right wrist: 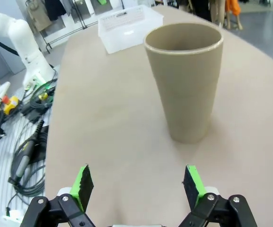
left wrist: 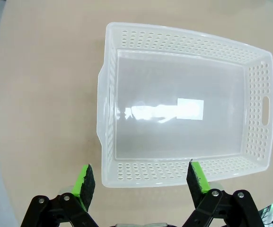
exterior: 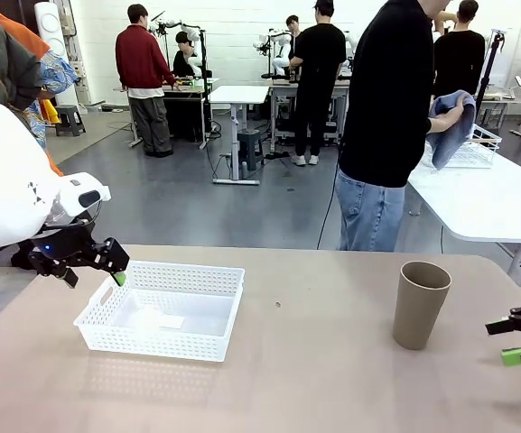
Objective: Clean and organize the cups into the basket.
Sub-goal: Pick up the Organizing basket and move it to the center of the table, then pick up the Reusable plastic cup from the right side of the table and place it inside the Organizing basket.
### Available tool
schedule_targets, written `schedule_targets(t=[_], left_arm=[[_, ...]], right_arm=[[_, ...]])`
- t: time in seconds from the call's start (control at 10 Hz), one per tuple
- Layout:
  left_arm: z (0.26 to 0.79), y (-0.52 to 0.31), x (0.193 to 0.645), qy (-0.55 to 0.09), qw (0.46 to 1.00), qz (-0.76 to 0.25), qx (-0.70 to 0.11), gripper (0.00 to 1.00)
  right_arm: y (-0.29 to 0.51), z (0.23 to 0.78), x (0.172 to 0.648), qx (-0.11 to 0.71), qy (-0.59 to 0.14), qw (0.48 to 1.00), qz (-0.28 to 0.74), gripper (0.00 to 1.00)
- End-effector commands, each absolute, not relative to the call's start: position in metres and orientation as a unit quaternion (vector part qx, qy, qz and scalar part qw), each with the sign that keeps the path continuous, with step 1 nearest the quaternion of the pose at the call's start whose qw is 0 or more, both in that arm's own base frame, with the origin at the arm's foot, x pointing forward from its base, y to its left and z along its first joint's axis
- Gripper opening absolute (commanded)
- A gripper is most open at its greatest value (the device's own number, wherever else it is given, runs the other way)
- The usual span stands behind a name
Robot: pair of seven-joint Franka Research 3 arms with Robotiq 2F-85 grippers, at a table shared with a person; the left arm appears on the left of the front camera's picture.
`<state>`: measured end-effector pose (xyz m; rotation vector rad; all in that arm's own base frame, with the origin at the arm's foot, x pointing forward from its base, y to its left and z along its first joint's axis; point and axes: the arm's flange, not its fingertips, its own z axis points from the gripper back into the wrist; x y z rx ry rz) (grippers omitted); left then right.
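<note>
One tan bench (exterior: 314, 383) is carrying everything here. Beyond its far edge, at about 1 o'clock, a person (exterior: 391, 108) is standing side-on and working a blue-grey cloth (exterior: 450, 126) between the hands; whether anything is sitting inside that cloth I cannot tell.

On the bench, the white lattice basket (exterior: 152, 341) is resting at 9 o'clock, holding no cups, with its long side running across the front view. The left fingers (exterior: 117, 276) are hanging just above its left end, spread wide apart and gripping nothing. In the left wrist view the basket is lying at 12 o'clock from them, with its near long wall just beneath the pads.

The taupe-brown cup (exterior: 420, 305) is standing at 3 o'clock on the bench, well apart from the basket. It is sitting upright on its narrow base with its mouth facing up, so its long axis is running vertically.

The right fingers (exterior: 513, 355) are waiting near the cup, at about 4 o'clock from it in the front view. They are not touching it; they are spread wide and holding nothing. In the right wrist view the cup is lying ahead of them between 12 and 1 o'clock, leaning toward the right-hand pad's side, with the basket showing far beyond at 11 o'clock.

Judging from this, the right arm is sitting much nearer the cup than the left. Its coming reach is looking like a level advance nudged toward 1 o'clock, so that the pads are passing either side of the upright wall.
</note>
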<state>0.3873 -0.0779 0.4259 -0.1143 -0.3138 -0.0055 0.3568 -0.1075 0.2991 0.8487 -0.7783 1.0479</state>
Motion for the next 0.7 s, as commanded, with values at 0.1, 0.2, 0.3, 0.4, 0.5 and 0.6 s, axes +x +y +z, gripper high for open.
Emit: schedule_targets(t=[0.1, 0.2, 0.3, 0.4, 0.5, 0.6], left_arm=[[0.426, -0.078, 0.387, -0.156, 0.986, -0.003, -0.057, 1.00], [0.426, -0.078, 0.387, -0.156, 0.986, -0.003, -0.057, 1.00], [0.426, -0.078, 0.387, -0.156, 0.986, -0.003, -0.057, 1.00], [0.426, -0.078, 0.387, -0.156, 0.986, -0.003, -0.057, 1.00], [0.426, -0.078, 0.387, -0.156, 0.986, -0.003, -0.057, 1.00], [0.426, -0.078, 0.387, -0.156, 0.986, -0.003, -0.057, 1.00]], right_arm=[[-0.102, 0.300, 0.361, 0.321, -0.440, 0.679, 0.491, 1.00], [-0.101, 0.300, 0.363, 0.327, -0.436, 0.682, 0.489, 1.00], [-0.100, 0.302, 0.364, 0.347, -0.409, 0.695, 0.479, 1.00], [-0.108, 0.309, 0.365, 0.341, -0.425, 0.680, 0.490, 1.00], [-0.108, 0.309, 0.365, 0.341, -0.425, 0.680, 0.490, 1.00], [-0.108, 0.309, 0.365, 0.341, -0.425, 0.680, 0.490, 1.00]])
